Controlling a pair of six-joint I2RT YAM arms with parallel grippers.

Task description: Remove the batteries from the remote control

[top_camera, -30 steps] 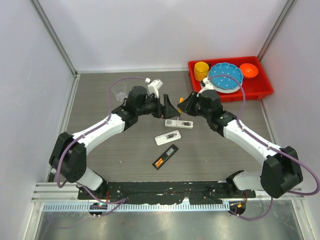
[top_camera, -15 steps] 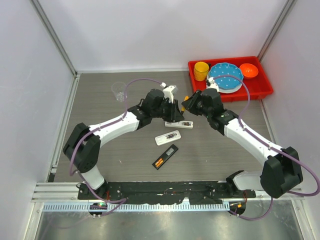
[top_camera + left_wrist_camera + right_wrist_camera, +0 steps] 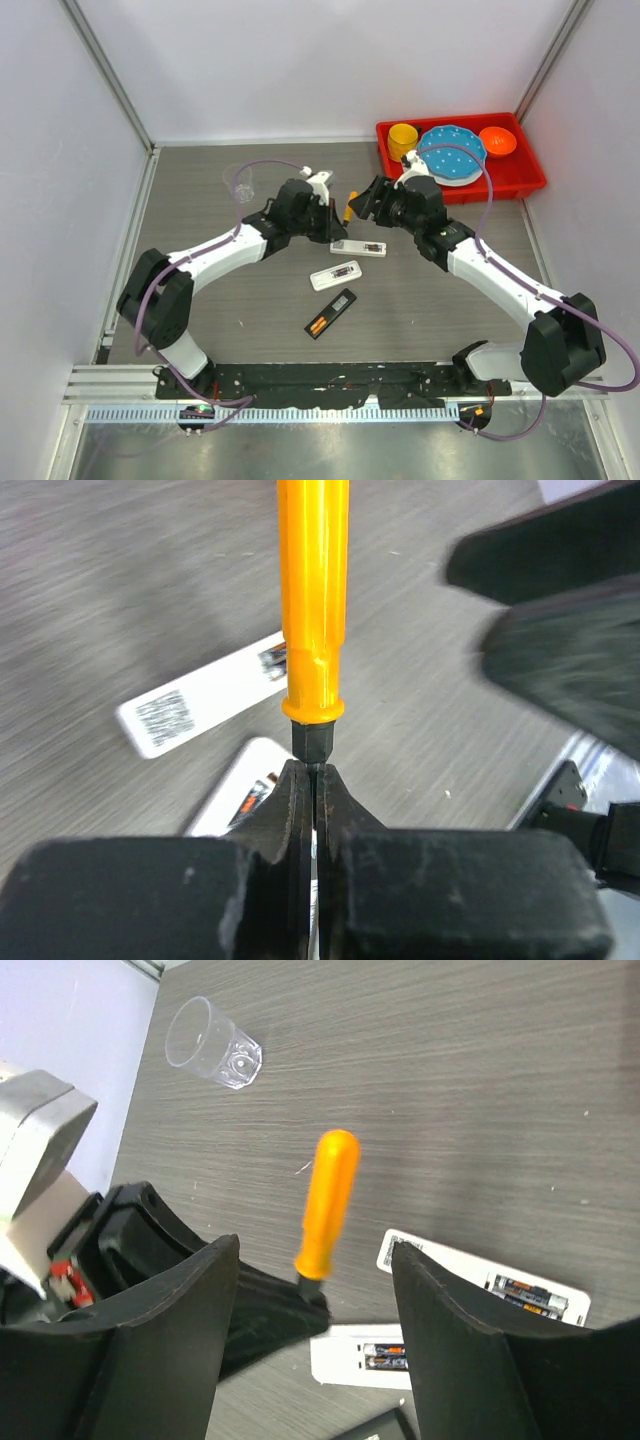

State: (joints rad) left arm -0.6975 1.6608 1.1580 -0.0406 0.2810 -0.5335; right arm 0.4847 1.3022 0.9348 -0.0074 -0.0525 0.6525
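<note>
robot lab test cell, plain white panel walls (image 3: pixel 300 60), aluminium frame posts (image 3: pixel 105 70), grey wood-grain table (image 3: pixel 420 310), two robot arms (image 3: pixel 215 255) (image 3: pixel 490 275) bolted to a metal rail (image 3: pixel 330 412)

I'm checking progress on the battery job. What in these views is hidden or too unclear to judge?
1. Tool tip: in the left wrist view, the orange-handled tool has its shaft vanish inside the shut left claw.
2. Number of batteries: in the top view the white remotes are too small; in the right wrist view the right claw covers part of one.
3. Inside the black remote: the top view shows only an orange speck.
</note>
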